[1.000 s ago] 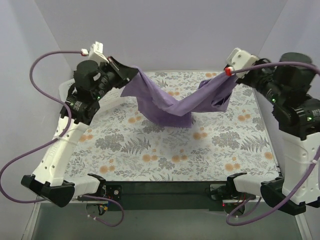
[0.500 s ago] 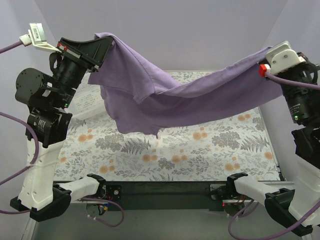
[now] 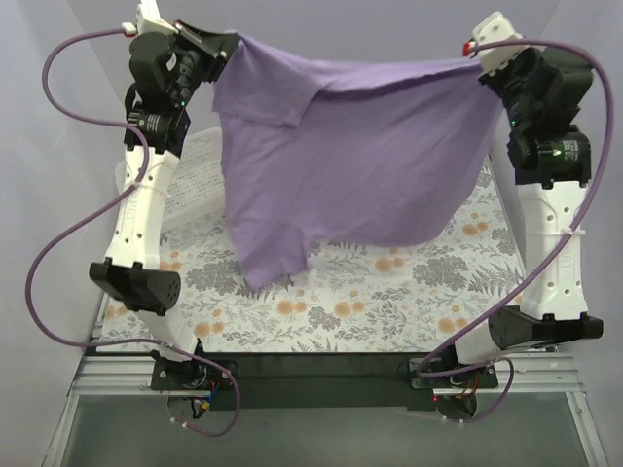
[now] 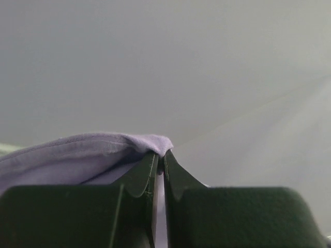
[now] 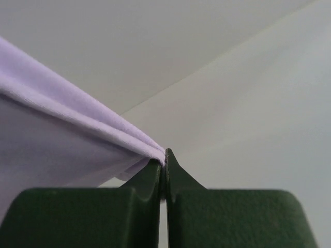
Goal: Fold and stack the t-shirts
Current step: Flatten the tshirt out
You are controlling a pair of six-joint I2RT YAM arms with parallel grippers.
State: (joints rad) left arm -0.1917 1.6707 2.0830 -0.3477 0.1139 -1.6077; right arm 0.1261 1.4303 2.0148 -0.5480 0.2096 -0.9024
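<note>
A purple t-shirt (image 3: 355, 161) hangs spread out high above the table, stretched between both grippers. My left gripper (image 3: 232, 41) is shut on its upper left corner; the cloth (image 4: 93, 150) shows pinched at the left fingertips (image 4: 160, 155). My right gripper (image 3: 474, 60) is shut on its upper right corner, the cloth (image 5: 62, 113) pinched at the fingertips (image 5: 164, 154). The shirt's lower edge hangs just above the floral tabletop (image 3: 389, 292), with one sleeve (image 3: 268, 253) drooping lowest at the left.
A white bin (image 3: 190, 185) sits at the table's left side behind the left arm. Grey walls enclose the back and sides. The black base rail (image 3: 311, 365) runs along the near edge.
Both arms have risen high and pulled apart. The shirt went from sagging bunched near the table to hanging flat and spread like a curtain.
</note>
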